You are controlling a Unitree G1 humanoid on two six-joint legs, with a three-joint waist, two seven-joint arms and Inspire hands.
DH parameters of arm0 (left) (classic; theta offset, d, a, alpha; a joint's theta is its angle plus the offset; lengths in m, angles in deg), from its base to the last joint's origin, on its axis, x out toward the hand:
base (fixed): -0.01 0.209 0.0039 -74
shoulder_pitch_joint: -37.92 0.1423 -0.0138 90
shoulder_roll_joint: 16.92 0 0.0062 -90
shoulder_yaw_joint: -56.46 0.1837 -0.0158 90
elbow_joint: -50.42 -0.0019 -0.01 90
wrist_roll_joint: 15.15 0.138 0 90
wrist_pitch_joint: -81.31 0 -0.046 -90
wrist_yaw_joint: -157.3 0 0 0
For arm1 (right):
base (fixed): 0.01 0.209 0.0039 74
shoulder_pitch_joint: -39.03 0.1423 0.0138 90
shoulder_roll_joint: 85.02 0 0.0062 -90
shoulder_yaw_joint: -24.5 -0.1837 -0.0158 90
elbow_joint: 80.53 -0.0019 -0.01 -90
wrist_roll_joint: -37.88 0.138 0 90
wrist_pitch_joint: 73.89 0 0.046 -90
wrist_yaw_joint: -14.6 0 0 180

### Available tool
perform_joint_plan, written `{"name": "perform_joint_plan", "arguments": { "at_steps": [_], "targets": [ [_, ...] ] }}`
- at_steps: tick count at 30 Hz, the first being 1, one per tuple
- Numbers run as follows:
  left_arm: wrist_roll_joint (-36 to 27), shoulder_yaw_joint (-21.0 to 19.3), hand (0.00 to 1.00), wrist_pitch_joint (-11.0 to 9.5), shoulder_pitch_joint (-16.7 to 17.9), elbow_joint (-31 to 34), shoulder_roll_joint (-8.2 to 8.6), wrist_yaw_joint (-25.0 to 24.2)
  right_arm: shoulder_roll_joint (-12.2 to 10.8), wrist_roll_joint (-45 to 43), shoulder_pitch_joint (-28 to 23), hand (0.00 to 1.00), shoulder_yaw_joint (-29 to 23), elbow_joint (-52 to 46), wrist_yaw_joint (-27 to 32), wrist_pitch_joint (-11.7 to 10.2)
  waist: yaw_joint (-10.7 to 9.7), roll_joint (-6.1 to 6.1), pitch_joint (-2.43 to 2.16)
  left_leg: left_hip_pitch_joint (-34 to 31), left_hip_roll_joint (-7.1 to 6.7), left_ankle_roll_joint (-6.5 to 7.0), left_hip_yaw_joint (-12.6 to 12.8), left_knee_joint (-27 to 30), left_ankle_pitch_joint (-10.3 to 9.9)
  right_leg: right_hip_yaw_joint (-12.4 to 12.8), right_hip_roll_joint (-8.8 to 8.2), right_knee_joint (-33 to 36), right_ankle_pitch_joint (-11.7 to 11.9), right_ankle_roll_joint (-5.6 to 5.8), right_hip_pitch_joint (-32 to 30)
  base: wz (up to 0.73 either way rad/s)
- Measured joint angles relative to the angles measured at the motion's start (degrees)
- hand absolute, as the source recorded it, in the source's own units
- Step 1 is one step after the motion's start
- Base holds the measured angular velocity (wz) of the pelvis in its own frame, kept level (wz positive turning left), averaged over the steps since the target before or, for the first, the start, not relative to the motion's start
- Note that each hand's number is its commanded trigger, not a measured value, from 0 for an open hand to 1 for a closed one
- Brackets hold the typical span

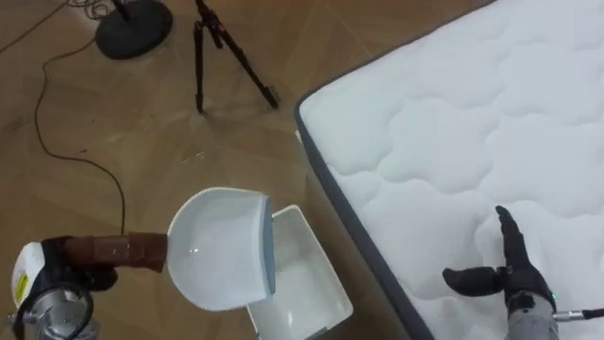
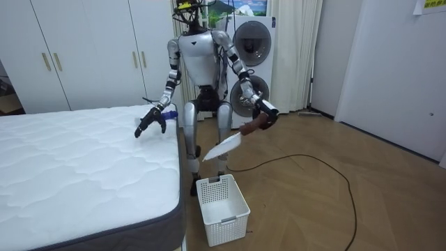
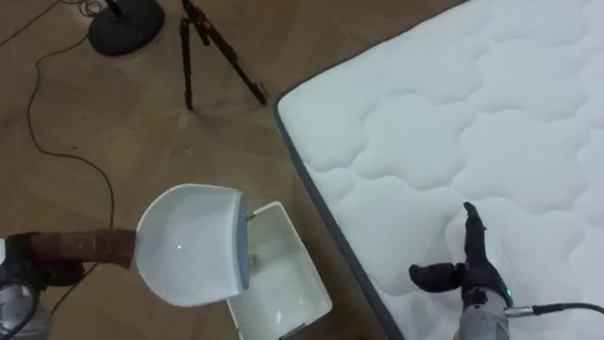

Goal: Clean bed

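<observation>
Bedroom of a home, doubling as a laundry corner: bare quilted white mattress (image 2: 70, 167) under the right hand (image 2: 148, 123), tall white wardrobe doors (image 2: 83, 56) behind it. Two stacked front-loading laundry machines (image 2: 254, 42) and a pale curtain (image 2: 296, 63) behind the left hand (image 2: 265, 113), herringbone wood floor (image 2: 313, 202) below it. On that floor beyond the left hand, dark tripod legs (image 1: 226, 52) and a round black stand base (image 1: 134, 28).

black tripod (image 1: 231, 52), round stand base (image 1: 134, 28), white wardrobe (image 2: 83, 56)
</observation>
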Motion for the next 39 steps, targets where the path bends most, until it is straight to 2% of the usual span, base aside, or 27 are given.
{"name": "perform_joint_plan", "arguments": {
  "at_steps": [2, 5, 6, 7, 8, 9, 10, 11, 12, 13, 14, 15, 16, 17, 18, 19, 21, 25, 29, 32, 33, 34, 35, 36, 37, 38, 39],
  "targets": [
    [0.0, 0.0, 1.00, 0.0, 0.8, 2.3, 0.35, -0.4, -0.1, 0.0, -0.8, 0.00, -0.3, -0.2, 0.1, 0.0, -0.5, -0.48, -0.10, 2.4, 0.15, 0.04, 0.7, -1.1, -0.1, 0.5, 0.62, -1.3, 0.7, -0.14, 2.0, -0.51],
    [-1.1, -0.4, 1.00, 0.0, 4.1, 7.6, 0.68, -1.0, -0.3, 0.5, -1.5, 0.00, -0.3, -1.9, 0.2, 0.7, 0.1, -1.07, -0.28, 6.3, 1.62, -0.15, 6.3, -2.6, -1.0, -0.7, 1.52, -2.5, 2.1, -0.75, 3.5, -1.04],
    [-1.4, -1.5, 1.00, 0.0, 6.4, 10.8, 1.15, -1.2, -0.3, 1.4, -1.6, 0.00, -0.3, -3.7, 0.2, 1.1, 1.1, -1.24, -0.18, 7.5, 2.11, -0.27, 9.2, -3.0, -1.4, -4.8, 1.25, -3.1, 3.2, -1.92, 3.3, -1.57],
    [-2.5, -2.3, 1.00, 0.0, 7.8, 12.6, 1.57, -1.1, -0.6, 1.8, -1.7, 0.00, -0.3, -4.9, 0.3, 1.1, 1.4, -1.26, -0.19, 8.3, 2.34, -0.27, 10.6, -3.5, -1.6, -9.3, 0.42, -4.3, 4.3, -3.16, 3.4, -1.50],
    [-3.0, -2.3, 1.00, 0.0, 8.0, 12.8, 1.66, -1.1, -0.7, 1.9, -1.6, 0.00, -0.2, -5.2, 0.3, 1.1, 1.4, -1.30, -0.17, 8.6, 2.44, -0.27, 11.2, -3.5, -1.7, -10.8, 0.32, -5.1, 5.0, -3.58, 3.7, -1.20],
    [-3.6, -2.3, 1.00, 0.0, 8.0, 12.8, 2.08, -1.1, -0.8, 1.9, -1.4, 0.00, -0.2, -5.3, 0.2, 1.1, 1.3, -1.29, -0.15, 8.9, 2.68, -0.26, 11.9, -3.5, -1.7, -10.9, 1.11, -7.4, 6.7, -3.86, 4.3, -1.08],
    [-4.2, -2.3, 1.00, 0.0, 8.1, 13.1, 2.23, -1.1, -1.1, 1.9, -1.3, 0.00, -0.1, -5.3, 0.2, 1.3, 1.4, -1.15, -0.18, 8.9, 3.63, -0.21, 13.2, -3.9, -1.7, -9.8, 2.74, -11.1, 9.4, -3.66, 5.4, -1.06],
    [-4.5, -2.4, 1.00, 0.0, 8.1, 13.5, 2.15, -1.1, -1.3, 2.1, -1.3, 0.00, -0.1, -5.6, 0.2, 1.7, 2.0, -0.82, -0.27, 8.5, 4.62, -0.02, 15.4, -4.9, -1.8, -10.7, 3.38, -12.2, 10.4, -3.28, 6.1, -1.19],
    [-4.8, -2.6, 1.00, 0.0, 8.2, 14.1, 2.45, -1.5, -1.5, 2.6, -1.4, 0.00, 0.0, -6.1, 0.2, 2.7, 3.1, -0.74, -0.14, 9.1, 5.63, -0.11, 19.0, -5.6, -1.8, -16.4, 2.09, -8.1, 7.8, -2.25, 6.2, -1.23],
    [-4.8, -2.7, 1.00, 0.4, 8.3, 14.6, 3.26, -1.6, -1.4, 2.6, -1.4, 0.00, 0.0, -6.2, 0.2, 3.2, 3.7, -0.61, -0.04, 10.4, 5.71, -0.27, 21.5, -6.5, -1.7, -21.1, -0.87, -2.4, 2.8, -2.67, 8.3, -1.21],
    [-5.0, -2.7, 1.00, 0.6, 8.3, 14.8, 3.62, -1.6, -1.4, 2.6, -1.3, 0.00, 0.0, -6.3, 0.2, 3.2, 4.0, -0.44, 0.10, 11.2, 5.57, -0.28, 22.7, -7.0, -1.7, -22.6, -2.63, -0.5, 0.6, -2.11, 9.7, -1.11],
    [-5.6, -2.7, 1.00, 1.1, 8.3, 15.0, 4.01, -1.8, -1.4, 2.5, -1.1, 0.00, 0.0, -6.4, 0.2, 2.9, 4.7, -0.80, -0.04, 12.3, 5.11, -0.52, 24.8, -7.2, -1.8, -23.2, -5.36, 1.3, -2.2, 0.35, 12.4, -0.99],
    [-6.1, -2.8, 1.00, 1.5, 8.0, 15.4, 4.03, -2.5, -1.4, 2.6, -1.0, 0.00, 0.1, -6.4, 0.3, 2.3, 5.0, -1.39, 0.04, 12.4, 4.53, -0.65, 25.7, -6.5, -1.9, -22.9, -7.31, -0.7, -3.4, 1.86, 14.3, -0.90],
    [-6.1, -3.0, 1.00, 1.6, 7.7, 15.7, 4.05, -2.8, -1.4, 2.7, -1.0, 0.00, 0.3, -6.4, 0.3, 2.3, 5.1, -1.77, 0.18, 12.2, 4.39, -0.66, 25.3, -5.7, -1.9, -22.2, -7.21, -2.0, -3.6, 1.99, 14.6, -0.84],
    [-6.1, -3.2, 1.00, 1.6, 7.7, 16.3, 4.38, -3.5, -1.4, 2.8, -1.2, 0.00, 0.4, -6.5, 0.2, 2.3, 5.6, -1.95, 0.29, 12.2, 4.13, -0.65, 22.5, -5.0, -1.9, -21.7, -7.01, -3.8, -3.6, 1.75, 14.7, -0.98],
    [-6.1, -3.9, 1.00, 1.6, 8.0, 16.5, 4.58, -4.1, -1.7, 2.8, -1.2, 0.00, 0.5, -6.8, 0.0, 2.3, 6.4, -1.90, 0.26, 12.4, 3.56, -0.64, 16.2, -4.6, -1.9, -20.4, -6.41, -5.2, -3.5, 1.58, 15.1, -1.07],
    [-6.1, -5.1, 1.00, 1.5, 8.1, 16.5, 4.89, -5.1, -2.0, 2.5, -1.2, 0.00, 0.5, -7.6, -0.1, 1.5, 6.2, -1.64, 0.28, 12.3, 3.36, -0.64, 11.4, -4.4, -1.9, -20.1, -5.62, -6.9, -2.8, 0.97, 16.1, -0.67],
    [-6.7, -5.0, 1.00, 1.4, 9.5, 17.2, 6.00, -8.1, -2.0, 3.0, -2.0, 0.00, 0.2, -8.1, -0.4, 1.0, 1.8, -1.81, 0.17, 13.5, 3.79, -0.65, 10.8, -4.2, -1.9, -20.4, -4.91, -7.8, -2.6, 0.96, 17.4, -0.07],
    [-6.6, -4.6, 1.00, 1.4, 10.9, 17.5, 6.74, -9.1, -2.0, 3.3, -3.9, 0.00, -0.9, -9.4, -0.4, 1.0, 1.0, -1.85, 0.13, 15.5, 4.19, -0.91, 12.5, -4.3, -1.7, -18.6, -3.95, -8.5, -2.5, 0.65, 18.0, -0.42],
    [-6.6, -4.7, 1.00, 1.4, 11.6, 17.2, 7.25, -9.9, -2.0, 2.7, -4.8, 0.00, -1.0, -9.9, -1.8, 1.0, 1.8, -1.54, -0.01, 16.8, 4.35, -1.09, 11.9, -4.1, -1.6, -14.8, -2.39, -8.7, -2.0, -0.16, 17.9, -0.84],
    [-6.7, -4.7, 1.00, 1.4, 12.3, 17.2, 7.51, -10.4, -2.0, 2.7, -5.5, 0.00, -0.9, -10.3, -2.6, 1.1, 2.2, -1.49, -0.08, 17.2, 4.23, -1.19, 9.7, -3.4, -1.6, -12.4, -1.79, -8.9, -1.8, -0.46, 18.1, -0.96],
    [-6.7, -4.9, 1.00, 1.5, 13.2, 17.2, 7.88, -10.9, -2.0, 2.7, -5.7, 0.00, -0.8, -10.5, -3.3, 1.3, 2.2, -1.55, -0.12, 16.6, 3.93, -1.33, 5.9, -0.7, -1.5, -9.8, -1.43, -9.0, -1.5, -0.71, 19.0, -0.95],
    [-6.7, -5.0, 1.00, 1.6, 13.7, 17.2, 8.15, -11.1, -2.0, 2.7, -5.8, 0.00, -0.7, -10.5, -3.5, 1.5, 2.2, -1.63, -0.03, 15.6, 3.69, -2.06, 4.1, 1.5, -1.3, -8.6, -1.46, -9.1, -1.2, -0.74, 19.3, -0.90],
    [-6.8, -4.9, 1.00, 1.6, 14.8, 17.2, 8.79, -11.3, -2.0, 2.7, -5.8, 0.00, -0.7, -10.5, -3.8, 1.9, 2.2, -1.74, -0.06, 14.8, 3.11, -3.96, -0.5, 1.3, -1.9, -6.1, -1.57, -9.3, -0.9, -0.60, 19.6, -0.69],
    [-6.9, -4.7, 1.00, 1.6, 14.9, 17.2, 9.44, -11.5, -2.0, 2.6, -5.8, 0.00, -1.0, -10.5, -3.8, 2.7, 1.6, -1.79, 0.01, 13.8, 3.64, -4.49, -5.0, -2.9, -1.7, -5.0, -1.35, -8.8, -0.8, -0.48, 19.3, -0.66],
    [-6.9, -4.6, 1.00, 1.6, 14.8, 17.2, 9.72, -11.5, -2.0, 2.6, -5.8, 0.00, -1.0, -10.5, -3.9, 3.2, 1.8, -1.55, -0.14, 13.3, 3.97, -4.53, -6.4, -4.1, -1.5, -4.3, -1.21, -8.3, -0.9, -0.32, 18.8, -0.69],
    [-6.9, -4.6, 1.00, 1.6, 15.0, 17.2, 10.16, -11.4, -2.0, 2.4, -5.9, 0.00, -1.1, -10.6, -4.6, 3.8, 2.2, -1.29, -0.43, 13.8, 3.68, -3.74, -7.0, -4.7, -1.0, -3.1, -0.83, -8.0, -0.8, 0.34, 18.2, -0.69]
  ]
}}
